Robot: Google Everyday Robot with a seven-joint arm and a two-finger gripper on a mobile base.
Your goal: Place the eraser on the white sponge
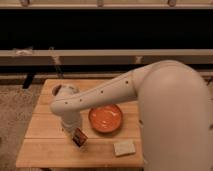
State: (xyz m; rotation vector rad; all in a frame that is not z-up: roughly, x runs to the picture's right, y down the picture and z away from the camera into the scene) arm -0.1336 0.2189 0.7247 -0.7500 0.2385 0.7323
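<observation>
The eraser [80,138], a small dark block with an orange-red face, hangs tilted just above the wooden table [40,150], left of centre near the front. My gripper [76,133] comes down on it from above and is shut on it. The white sponge [124,147], a pale rectangular block, lies flat on the table to the right of the eraser, near the front edge. My bulky white arm fills the right side of the view and hides the table's right part.
An orange bowl [106,118] stands in the middle of the table, just behind the sponge and right of the gripper. A small dark object [56,90] sits at the back left corner, partly behind the arm. Floor surrounds the table.
</observation>
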